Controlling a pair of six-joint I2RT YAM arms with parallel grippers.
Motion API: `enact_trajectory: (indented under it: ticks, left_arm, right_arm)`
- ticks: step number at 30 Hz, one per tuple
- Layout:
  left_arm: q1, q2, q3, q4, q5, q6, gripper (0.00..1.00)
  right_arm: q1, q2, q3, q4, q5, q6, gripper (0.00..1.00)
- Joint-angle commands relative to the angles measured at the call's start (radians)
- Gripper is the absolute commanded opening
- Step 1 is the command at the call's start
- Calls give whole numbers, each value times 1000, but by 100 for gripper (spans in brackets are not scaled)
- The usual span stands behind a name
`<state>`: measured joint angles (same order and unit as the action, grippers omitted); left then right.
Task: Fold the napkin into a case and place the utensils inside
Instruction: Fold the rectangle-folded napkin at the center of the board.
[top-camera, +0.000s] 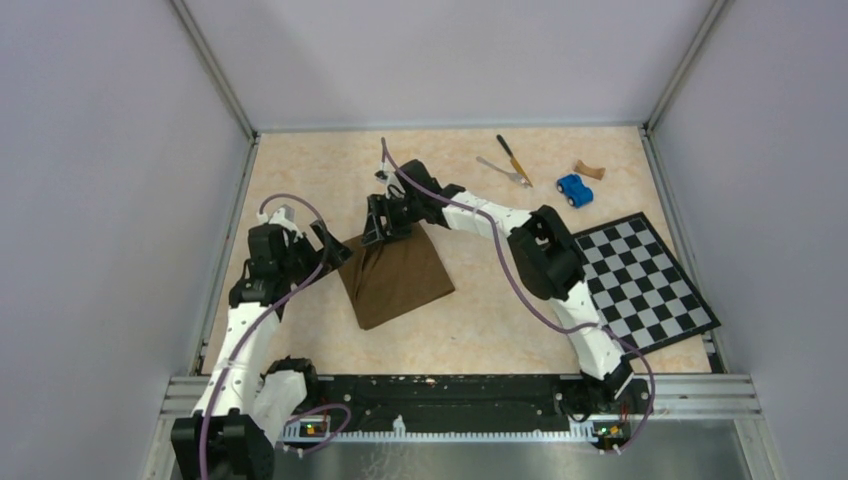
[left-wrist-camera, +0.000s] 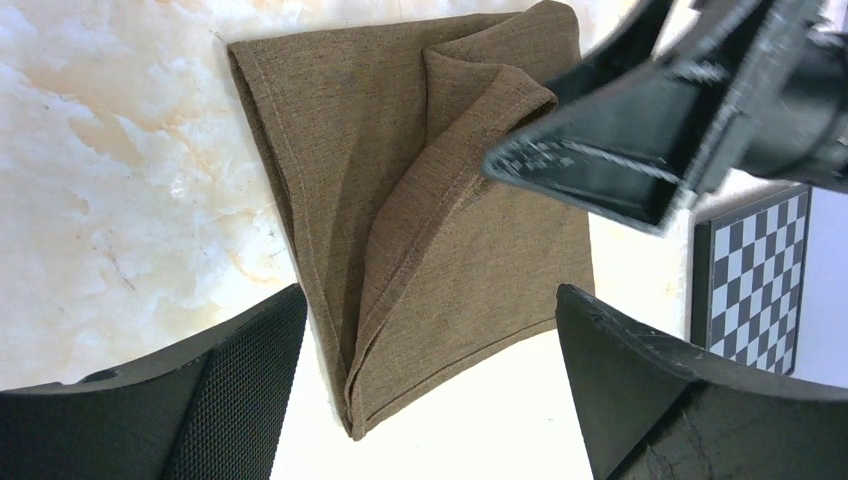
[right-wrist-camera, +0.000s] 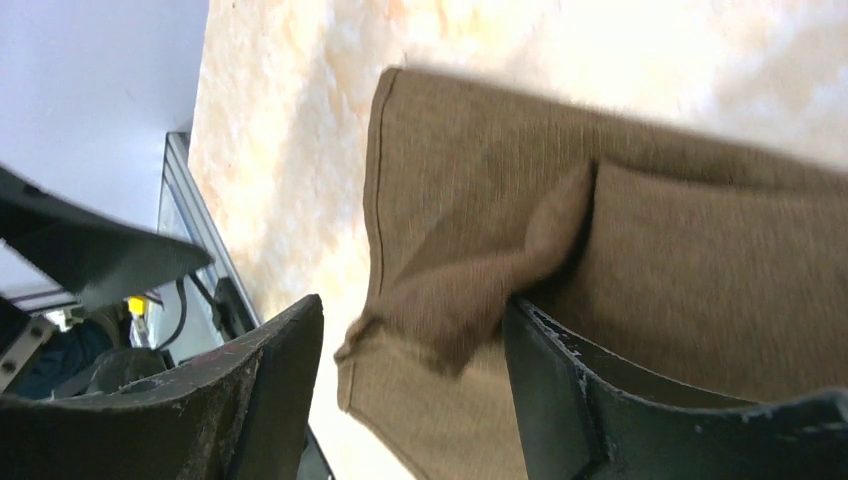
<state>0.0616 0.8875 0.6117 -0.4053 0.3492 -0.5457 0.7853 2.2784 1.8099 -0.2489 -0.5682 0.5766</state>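
Nearest the lens, the left pincer (left-wrist-camera: 430, 335) gaped wide and empty over the dark brown napkin (top-camera: 396, 281). The napkin lay on the table (top-camera: 480, 335), folded into a loose, uneven wedge. The right pincer (right-wrist-camera: 412, 315) stood open, a raised fold brushing one finger but not pinched. The knife (top-camera: 513, 158) and fork (top-camera: 503, 171) lay close together near the far edge. Folding looked roughly half done, and loading had not begun.

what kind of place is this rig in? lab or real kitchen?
Most likely a lab test cell, not a kitchen: plain grey panel walls on an aluminium frame box in the tabletop, with a checkered board on it.
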Motion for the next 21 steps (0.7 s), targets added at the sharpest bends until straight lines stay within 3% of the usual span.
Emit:
enact_trajectory:
  ticks: [1, 6, 9, 16, 21]
  left_arm:
    - [4, -71, 45, -24, -48, 14, 98]
    - [4, -181, 29, -38, -166, -2, 99]
    - [4, -222, 13, -14, -173, -7, 99]
    - [4, -25, 28, 100, 24, 20, 94]
    - [3, 248, 162, 80, 6, 100, 73]
  right_arm:
    - [36, 107, 194, 10, -5, 1, 65]
    - [94, 186, 353, 47, -26, 54, 67]
    - [86, 170, 363, 18, -43, 60, 78]
    - [2, -119, -58, 58, -68, 15, 76]
    - [-57, -325, -379, 130, -66, 3, 73]
